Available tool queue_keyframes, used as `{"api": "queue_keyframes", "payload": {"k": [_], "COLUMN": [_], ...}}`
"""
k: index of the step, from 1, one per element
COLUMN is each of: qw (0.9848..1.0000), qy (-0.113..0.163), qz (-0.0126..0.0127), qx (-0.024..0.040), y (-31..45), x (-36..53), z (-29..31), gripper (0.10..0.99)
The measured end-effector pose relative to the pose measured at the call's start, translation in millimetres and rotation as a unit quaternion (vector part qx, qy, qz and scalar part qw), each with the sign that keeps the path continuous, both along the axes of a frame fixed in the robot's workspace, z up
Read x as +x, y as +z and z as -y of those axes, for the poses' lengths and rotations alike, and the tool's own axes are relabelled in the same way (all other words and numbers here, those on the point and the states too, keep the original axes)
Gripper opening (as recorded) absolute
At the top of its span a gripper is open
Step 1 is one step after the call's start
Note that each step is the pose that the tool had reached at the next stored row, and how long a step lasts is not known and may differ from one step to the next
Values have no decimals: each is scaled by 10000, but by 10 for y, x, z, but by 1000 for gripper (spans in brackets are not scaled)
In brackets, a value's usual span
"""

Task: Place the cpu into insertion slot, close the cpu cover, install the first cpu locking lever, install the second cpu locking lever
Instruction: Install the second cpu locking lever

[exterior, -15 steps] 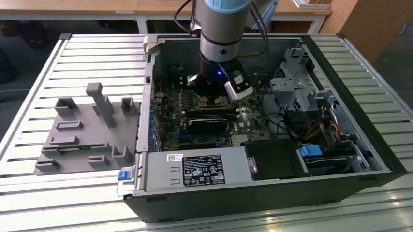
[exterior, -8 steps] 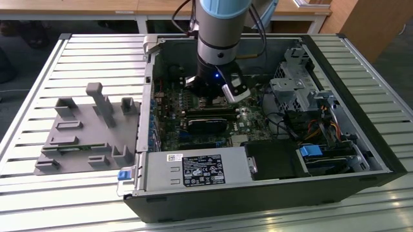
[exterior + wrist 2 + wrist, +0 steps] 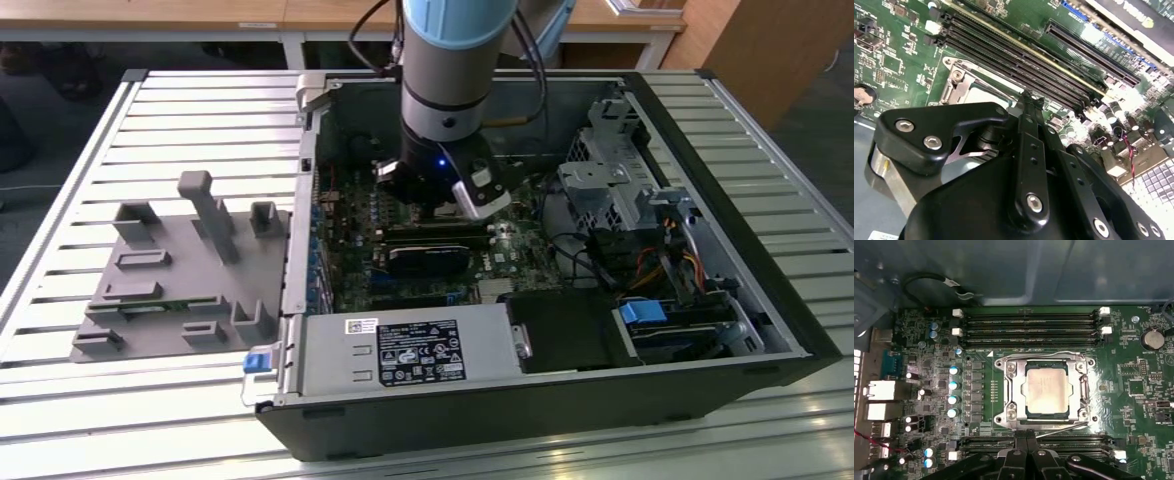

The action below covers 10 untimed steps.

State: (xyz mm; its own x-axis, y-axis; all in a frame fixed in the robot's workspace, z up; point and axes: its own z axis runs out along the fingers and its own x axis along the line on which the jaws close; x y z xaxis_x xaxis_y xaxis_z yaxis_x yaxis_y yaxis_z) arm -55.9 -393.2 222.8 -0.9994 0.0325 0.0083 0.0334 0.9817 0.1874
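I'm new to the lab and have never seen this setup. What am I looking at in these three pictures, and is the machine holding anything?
It is a robot arm reaching down into an open computer case that lies on a slatted metal table. The exterior view comes from a camera standing off the arm; beside the case, toward that view's left, sits a grey plastic holder. Both wrist views come from cameras riding on the arm. The first wrist view looks straight down at the green circuit board: the cpu already sits in the insertion slot, with the cpu cover closed around it. The arm's hand hovers by the socket's edge, its fingers together, and nothing shows between them.
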Motion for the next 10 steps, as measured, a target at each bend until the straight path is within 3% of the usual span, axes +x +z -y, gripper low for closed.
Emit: {"api": "queue_keyframes", "payload": {"k": [10], "qw": [10000], "qy": [-47], "qz": [-2], "qx": [12], "y": [-80], "x": [-33], "z": [5], "gripper": [106]}}
